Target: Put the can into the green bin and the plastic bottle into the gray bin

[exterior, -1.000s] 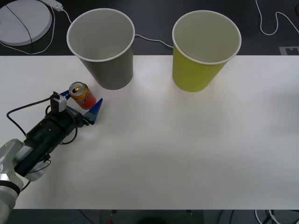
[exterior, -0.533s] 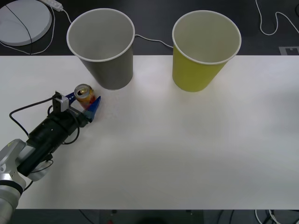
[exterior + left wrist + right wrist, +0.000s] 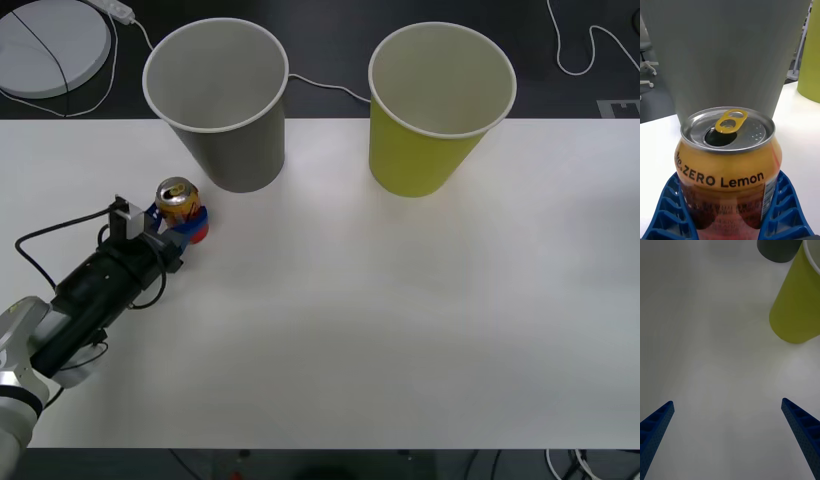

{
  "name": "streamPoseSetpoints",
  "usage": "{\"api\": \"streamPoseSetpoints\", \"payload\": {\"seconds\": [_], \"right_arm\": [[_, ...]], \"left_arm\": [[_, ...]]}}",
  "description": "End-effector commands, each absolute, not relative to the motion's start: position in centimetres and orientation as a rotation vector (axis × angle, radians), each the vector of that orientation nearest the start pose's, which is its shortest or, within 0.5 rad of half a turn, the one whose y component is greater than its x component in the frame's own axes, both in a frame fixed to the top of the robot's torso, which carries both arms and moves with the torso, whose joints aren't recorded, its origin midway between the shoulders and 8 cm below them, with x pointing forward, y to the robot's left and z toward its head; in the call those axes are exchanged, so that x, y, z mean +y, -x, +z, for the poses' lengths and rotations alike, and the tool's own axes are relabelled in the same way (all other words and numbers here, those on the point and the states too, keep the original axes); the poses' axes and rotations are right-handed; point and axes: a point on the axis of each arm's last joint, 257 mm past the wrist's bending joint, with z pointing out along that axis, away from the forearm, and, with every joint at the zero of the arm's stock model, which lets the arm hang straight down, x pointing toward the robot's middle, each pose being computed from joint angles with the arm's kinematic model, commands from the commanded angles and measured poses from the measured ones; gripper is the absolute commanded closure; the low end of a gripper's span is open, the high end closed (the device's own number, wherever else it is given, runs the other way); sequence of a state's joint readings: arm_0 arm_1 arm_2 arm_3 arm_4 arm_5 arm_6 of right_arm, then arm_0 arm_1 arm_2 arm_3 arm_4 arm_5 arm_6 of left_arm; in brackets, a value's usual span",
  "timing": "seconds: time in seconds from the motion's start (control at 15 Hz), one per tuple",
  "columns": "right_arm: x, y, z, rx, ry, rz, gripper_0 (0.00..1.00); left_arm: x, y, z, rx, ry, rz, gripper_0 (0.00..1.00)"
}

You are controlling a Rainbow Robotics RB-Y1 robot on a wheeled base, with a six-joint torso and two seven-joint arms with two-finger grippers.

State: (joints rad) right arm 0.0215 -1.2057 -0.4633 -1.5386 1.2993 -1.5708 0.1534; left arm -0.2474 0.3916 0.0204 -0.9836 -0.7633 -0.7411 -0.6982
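The can [image 3: 177, 200], red and orange-gold with an open silver top, stands upright on the white table just in front of the gray bin [image 3: 216, 100]. My left gripper [image 3: 176, 219] is shut on the can, its blue fingers pressing both sides. In the left wrist view the can [image 3: 728, 165] sits between the fingers [image 3: 668, 210], with the gray bin [image 3: 726, 52] close behind and the green bin [image 3: 810, 56] off to one side. The green bin [image 3: 440, 105] stands at the back right of centre. My right gripper [image 3: 730, 438] hangs open over bare table near the green bin [image 3: 797, 311]. The plastic bottle is out of view.
A white round device [image 3: 50, 45] and loose cables [image 3: 320, 85] lie on the dark surface behind the table. The white table [image 3: 400, 320] stretches wide in front of both cups.
The left gripper's fingers, spread around the can a second ago, have closed onto it. The can has shifted slightly toward the gray bin.
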Motion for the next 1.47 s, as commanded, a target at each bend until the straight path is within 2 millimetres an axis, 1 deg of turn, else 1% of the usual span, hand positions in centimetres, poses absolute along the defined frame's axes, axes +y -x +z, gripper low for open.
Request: {"api": "streamPoseSetpoints", "payload": {"seconds": [0.07,0.2,0.33,0.4,0.53,0.93,1.13,1.27,1.47], "right_arm": [[-42.0,-36.3,-10.2,1.604,1.742,0.083,0.0],[-42.0,-36.3,-10.2,1.604,1.742,0.083,0.0],[-42.0,-36.3,-10.2,1.604,1.742,0.083,0.0],[-42.0,-36.3,-10.2,1.604,1.742,0.083,0.0],[-42.0,-36.3,-10.2,1.604,1.742,0.083,0.0],[-42.0,-36.3,-10.2,1.604,1.742,0.083,0.0],[-42.0,-36.3,-10.2,1.604,1.742,0.083,0.0],[-42.0,-36.3,-10.2,1.604,1.742,0.083,0.0],[-42.0,-36.3,-10.2,1.604,1.742,0.083,0.0]], "left_arm": [[25.7,-55.3,-25.0,1.452,-0.583,-0.217,1.0],[26.5,-54.9,-24.8,1.459,-0.604,-0.229,1.0],[27.5,-54.0,-24.1,1.48,-0.632,-0.281,1.0],[28.0,-53.3,-23.9,1.496,-0.648,-0.295,1.0],[29.1,-51.5,-22.5,1.534,-0.685,-0.329,1.0],[30.3,-47.5,-19.4,1.674,-0.816,-0.421,1.0],[30.5,-46.0,-17.2,1.734,-0.889,-0.484,1.0],[30.8,-45.3,-15.7,1.783,-0.963,-0.484,1.0],[31.8,-45.3,-13.4,1.863,-1.053,-0.423,1.0]]}}
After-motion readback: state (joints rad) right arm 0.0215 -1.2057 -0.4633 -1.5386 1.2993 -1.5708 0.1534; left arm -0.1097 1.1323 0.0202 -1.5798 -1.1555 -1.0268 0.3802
